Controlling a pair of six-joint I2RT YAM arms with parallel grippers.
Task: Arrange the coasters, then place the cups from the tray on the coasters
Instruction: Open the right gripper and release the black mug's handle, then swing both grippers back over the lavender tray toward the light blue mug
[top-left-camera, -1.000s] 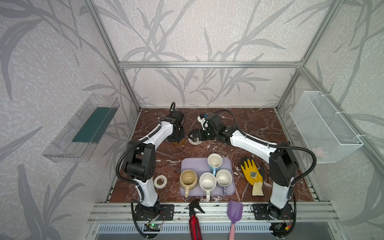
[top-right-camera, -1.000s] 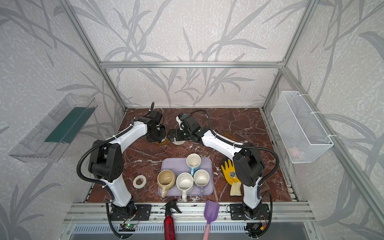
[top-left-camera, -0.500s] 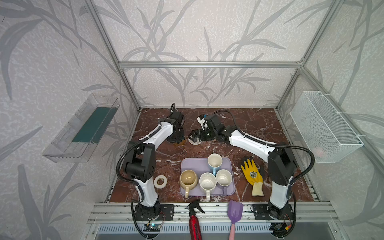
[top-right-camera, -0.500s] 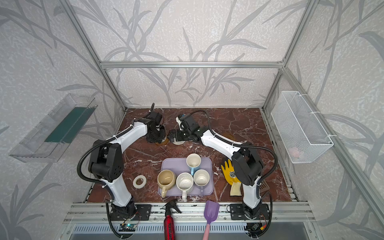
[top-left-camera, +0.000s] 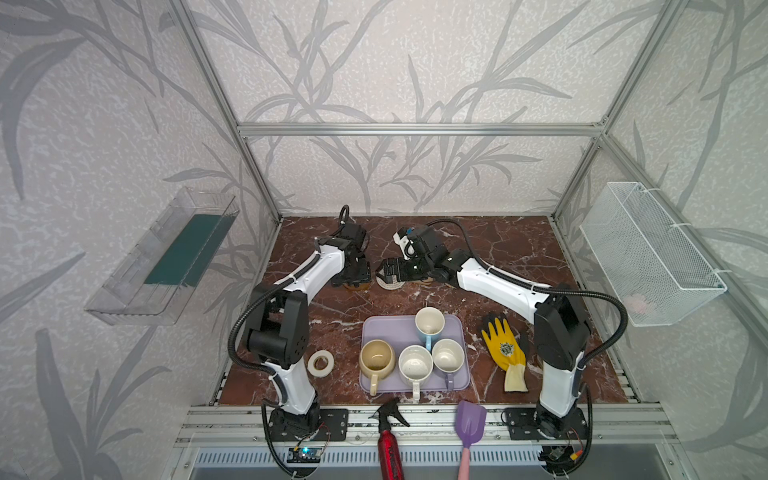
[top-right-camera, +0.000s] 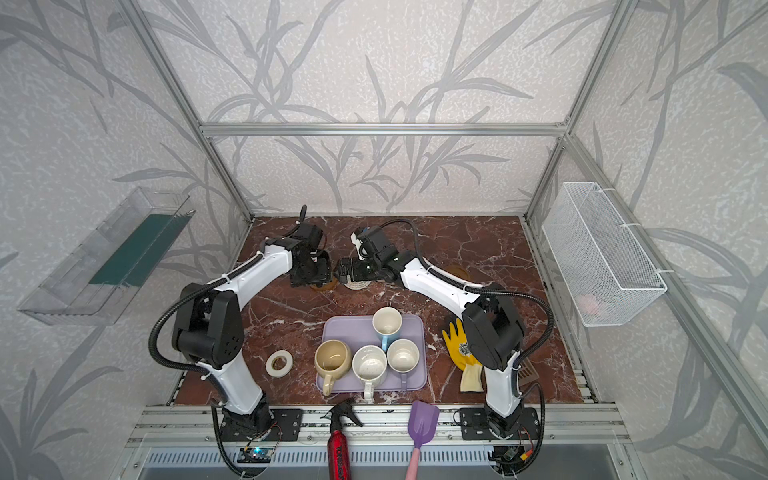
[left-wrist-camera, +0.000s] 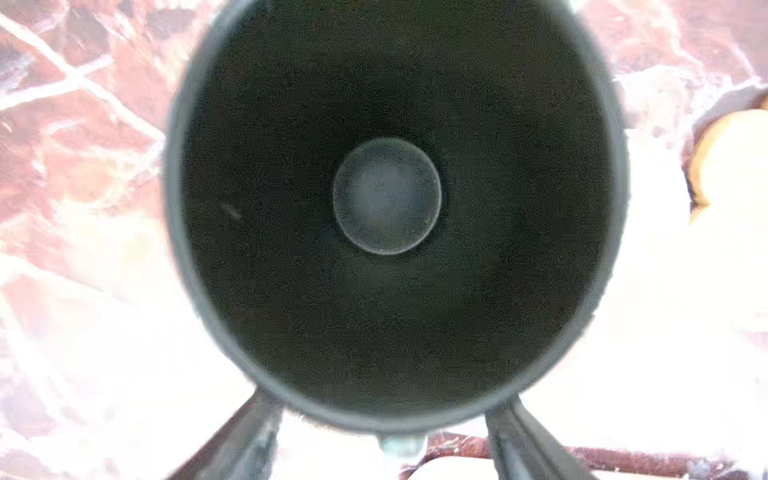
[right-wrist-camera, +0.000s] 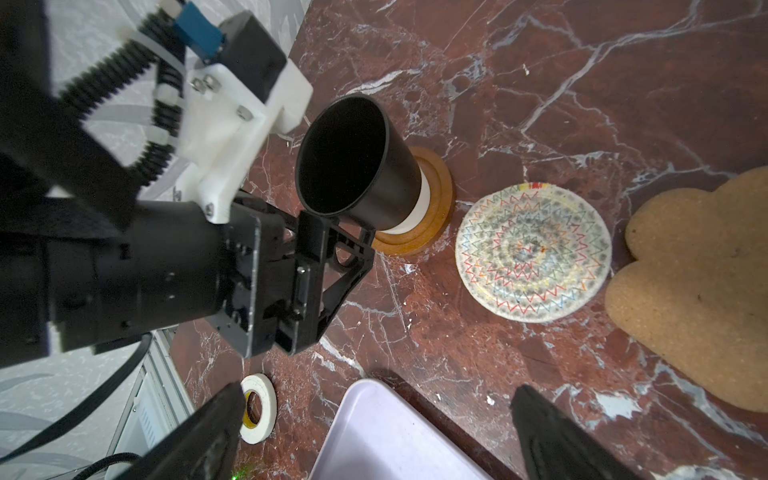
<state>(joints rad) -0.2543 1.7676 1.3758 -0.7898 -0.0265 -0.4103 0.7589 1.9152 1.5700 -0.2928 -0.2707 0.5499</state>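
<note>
Four cups stand on the lavender tray (top-left-camera: 374, 332): the light blue mug (top-left-camera: 430, 322), beige mug (top-left-camera: 377, 358), white speckled mug (top-left-camera: 415, 365) and lavender-grey mug (top-left-camera: 448, 355). The fifth, a black mug (right-wrist-camera: 353, 166), stands upright on an amber-brown rimmed coaster (right-wrist-camera: 440, 208) toward the back of the marble tabletop (top-left-camera: 498, 249). In both top views it is all but hidden beneath the left gripper (top-left-camera: 353, 278).

My left wrist view looks straight down into that mug (the background is blown out white). The fingers (left-wrist-camera: 245, 436) are spread to either side, their tips lost behind the rim, so I cannot tell whether they touch it.

The right gripper (right-wrist-camera: 378, 388) hovers near the whitish woven coaster (right-wrist-camera: 534, 253), jaws spread wide and gripping nothing. That coaster lies just beside the amber one. The tan flower-shaped coaster (right-wrist-camera: 698, 282) is cut off at the frame edge, and the right arm (top-left-camera: 494, 286) mostly covers it from above.
</note>
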